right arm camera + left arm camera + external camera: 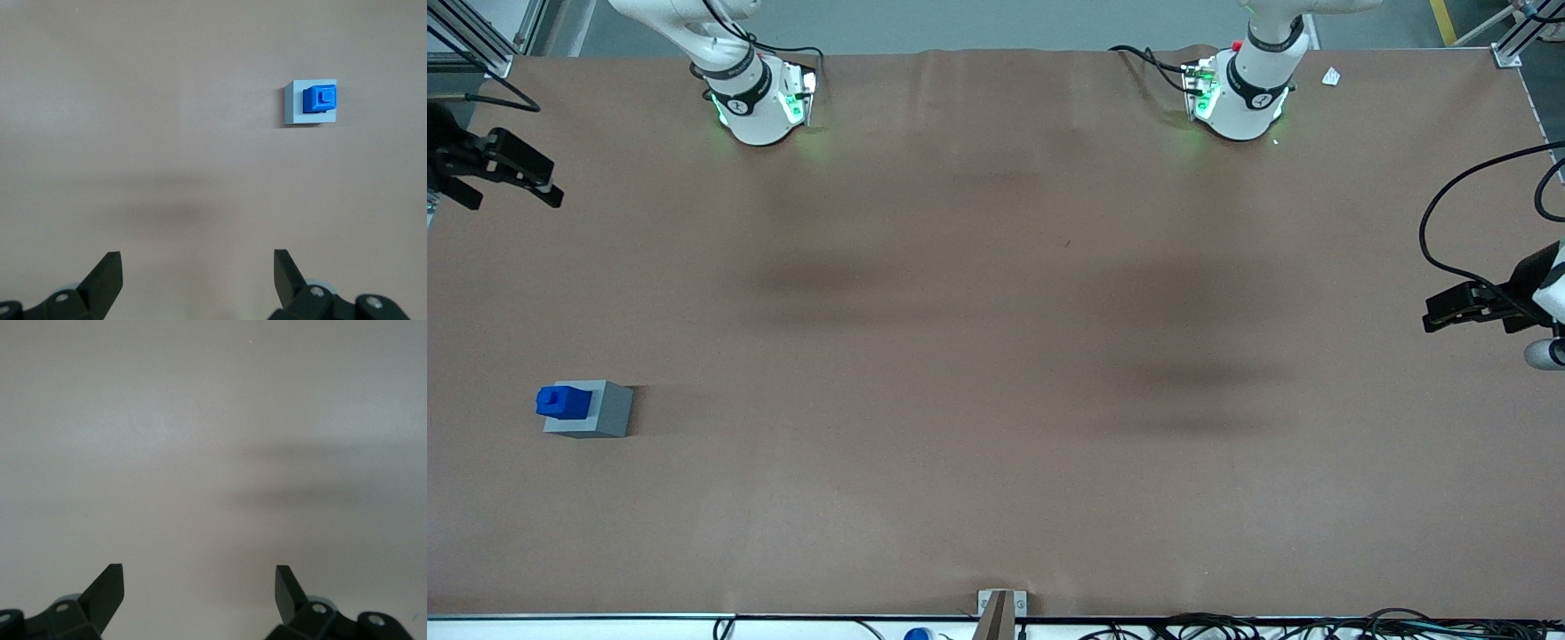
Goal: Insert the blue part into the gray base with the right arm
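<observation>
The blue part (pixel 562 402) sits on top of the gray base (pixel 600 416), toward the working arm's end of the table and fairly near the front camera. The blue part stands off-centre on the base; the recess is hidden under it. My right gripper (pixel 514 200) hangs high above the table edge, farther from the front camera than the blocks and well apart from them. In the right wrist view the gripper (pixel 198 267) is open and empty, with the blue part (pixel 319 100) on the gray base (pixel 291 110) some way ahead of the fingers.
A brown cover (pixel 996 356) spans the whole table. The two arm bases (pixel 760 102) stand at the table edge farthest from the front camera. A small metal bracket (pixel 1001 609) and cables (pixel 1227 627) lie at the nearest edge. A white scrap (pixel 1331 76) lies near the parked arm's base.
</observation>
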You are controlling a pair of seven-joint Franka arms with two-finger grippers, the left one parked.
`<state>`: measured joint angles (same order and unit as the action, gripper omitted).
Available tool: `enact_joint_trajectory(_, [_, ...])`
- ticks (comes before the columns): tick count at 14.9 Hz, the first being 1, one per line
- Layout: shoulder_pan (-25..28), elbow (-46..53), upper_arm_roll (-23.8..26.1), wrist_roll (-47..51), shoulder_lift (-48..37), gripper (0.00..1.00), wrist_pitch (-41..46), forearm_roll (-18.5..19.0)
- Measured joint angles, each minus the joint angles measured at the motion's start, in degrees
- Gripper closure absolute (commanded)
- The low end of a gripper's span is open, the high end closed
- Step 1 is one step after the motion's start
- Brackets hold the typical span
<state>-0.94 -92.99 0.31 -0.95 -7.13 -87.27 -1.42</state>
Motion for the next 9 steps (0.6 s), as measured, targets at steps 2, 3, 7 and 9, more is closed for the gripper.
enact_joint_trajectory(2, [0.04, 0.0, -0.05, 0.79, -0.01, 0.0, 0.0, 0.0])
enact_joint_trajectory(3, [0.04, 0.01, -0.16, 1.41, -0.01, 0.0, 0.0, 0.0])
enact_joint_trajectory(7, [0.7, 0.14, -0.18, 3.58, -0.01, 0.0, -0.04, 0.01])
enact_joint_trajectory(9, [2.36, 0.18, -0.97, 3.92, -0.01, 0.0, -0.05, 0.05])
